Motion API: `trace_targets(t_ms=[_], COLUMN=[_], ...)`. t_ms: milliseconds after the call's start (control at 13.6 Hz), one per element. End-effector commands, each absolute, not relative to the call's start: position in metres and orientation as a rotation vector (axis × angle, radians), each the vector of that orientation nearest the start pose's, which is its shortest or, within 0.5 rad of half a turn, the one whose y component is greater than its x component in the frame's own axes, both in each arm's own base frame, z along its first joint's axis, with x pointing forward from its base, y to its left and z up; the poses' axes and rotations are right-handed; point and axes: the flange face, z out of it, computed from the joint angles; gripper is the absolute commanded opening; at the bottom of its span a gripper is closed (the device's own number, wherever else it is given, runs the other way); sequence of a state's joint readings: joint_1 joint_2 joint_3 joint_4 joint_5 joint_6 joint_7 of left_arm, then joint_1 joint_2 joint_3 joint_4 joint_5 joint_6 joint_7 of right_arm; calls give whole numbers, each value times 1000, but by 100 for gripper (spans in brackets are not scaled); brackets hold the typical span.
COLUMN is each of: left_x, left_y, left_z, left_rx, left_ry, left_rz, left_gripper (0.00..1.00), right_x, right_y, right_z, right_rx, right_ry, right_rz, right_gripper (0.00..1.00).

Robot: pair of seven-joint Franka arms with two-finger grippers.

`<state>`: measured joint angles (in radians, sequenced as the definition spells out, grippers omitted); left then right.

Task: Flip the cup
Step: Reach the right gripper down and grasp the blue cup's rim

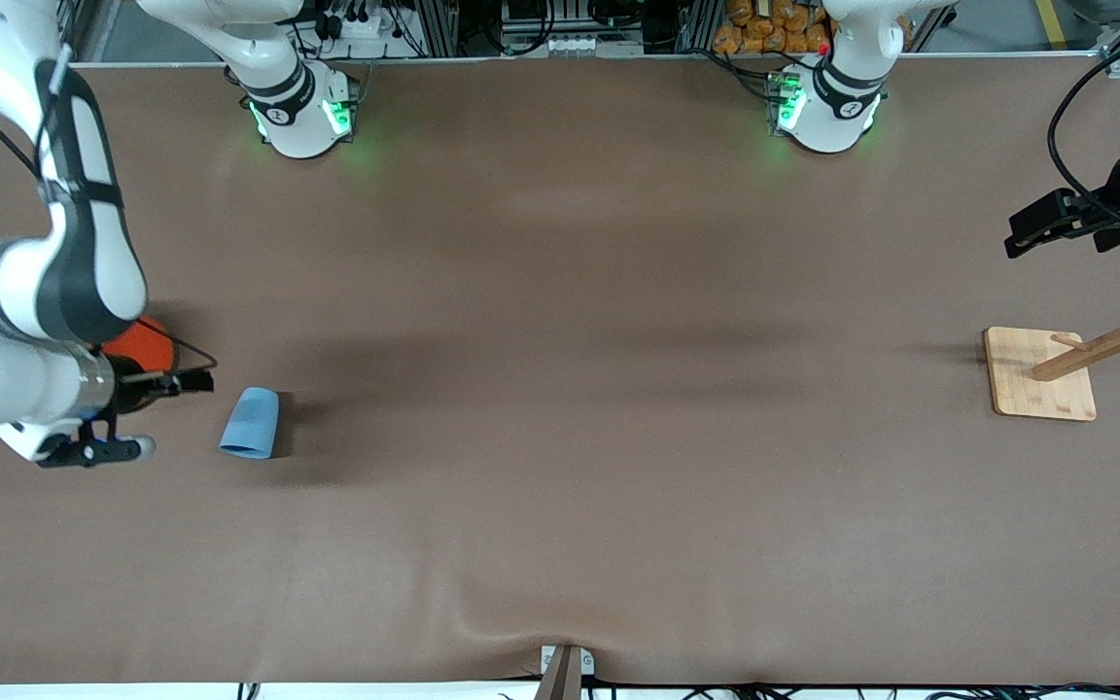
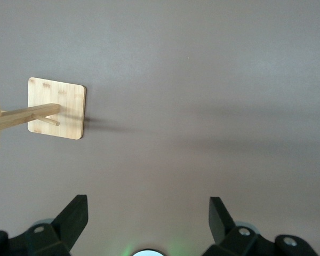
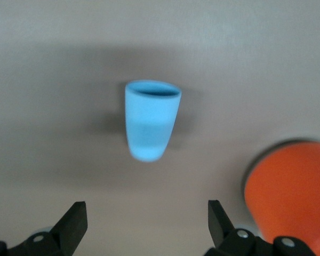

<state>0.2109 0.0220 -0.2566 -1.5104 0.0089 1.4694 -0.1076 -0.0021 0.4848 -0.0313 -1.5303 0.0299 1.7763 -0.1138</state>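
The light-blue cup [image 1: 250, 423] lies on its side on the brown table, its wider open end toward the front camera. The right wrist view shows the cup [image 3: 149, 120] with its dark blue inside, lying apart from the gripper. My right gripper [image 1: 157, 418] hovers open and empty beside the cup, toward the right arm's end of the table; its open jaws [image 3: 148, 213] frame bare table. My left gripper [image 1: 1036, 228] waits open and empty over the left arm's end of the table, and it [image 2: 148, 213] holds nothing.
An orange can [image 1: 137, 350] stands beside the right gripper, partly hidden by the arm; it also shows in the right wrist view [image 3: 290, 186]. A wooden peg stand on a square base [image 1: 1041, 374] stands below the left gripper and shows in the left wrist view [image 2: 64, 101].
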Motion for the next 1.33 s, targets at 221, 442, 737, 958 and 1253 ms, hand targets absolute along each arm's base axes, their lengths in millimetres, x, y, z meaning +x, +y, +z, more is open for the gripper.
trace_targets(t_ms=[221, 442, 737, 958, 1253], left_x=[547, 546, 545, 546, 545], left_y=[-22, -22, -21, -20, -20], left_z=[638, 637, 636, 630, 631], left_rx=[-3122, -3121, -3117, -3114, -3113], left_ry=[-69, -69, -72, -89, -86], left_rz=[110, 117, 131, 152, 147], left_gripper=[100, 100, 100, 100, 100], right_x=[672, 653, 657, 661, 655], right_y=[-2, 9, 2, 0, -2], right_z=[320, 276, 247, 212, 188], right_rx=[-3083, -3078, -3080, -3089, -3093], right_ry=[-156, -179, -195, -188, -184], right_rz=[400, 436, 407, 362, 342], right_gripper=[100, 100, 100, 100, 100])
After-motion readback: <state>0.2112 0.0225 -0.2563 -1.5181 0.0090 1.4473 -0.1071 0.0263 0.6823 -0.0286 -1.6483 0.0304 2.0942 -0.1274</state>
